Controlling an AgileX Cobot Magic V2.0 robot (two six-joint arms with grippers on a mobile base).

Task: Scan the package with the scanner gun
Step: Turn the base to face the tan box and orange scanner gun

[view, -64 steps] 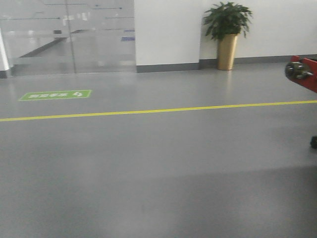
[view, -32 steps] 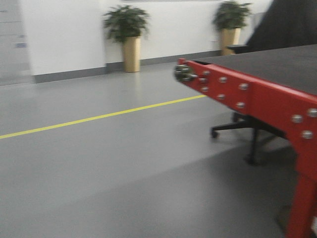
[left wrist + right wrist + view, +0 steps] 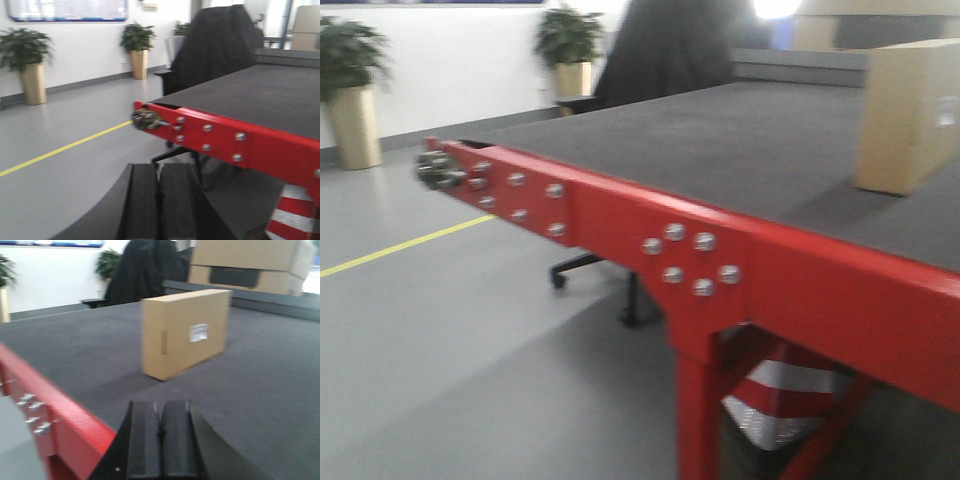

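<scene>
The front view had swung from bare floor onto the red-framed, dark-topped table [image 3: 720,150], with the plain tan cardboard package [image 3: 910,115] standing at the right.

Left wrist view: the left gripper [image 3: 159,200] had its fingers together, empty.

Right wrist view: the right gripper [image 3: 160,440] was likewise closed and faced the package. No scanner gun was in sight, so the robot looked to be just arriving.

Bare belt [image 3: 260,385] around upright package [image 3: 184,331]

Package [image 3: 910,115]: tan box, upright on the table top, at the right edge of view.
Table [image 3: 740,140]: dark grey top; red side rail [image 3: 620,215] with bolt clusters.
Beneath table: red-and-white striped cone [image 3: 785,395].
Floor: grey, crossed by a yellow line [image 3: 400,248].
Background: two potted plants [image 3: 355,95]; dark-draped chair [image 3: 665,50].
</scene>
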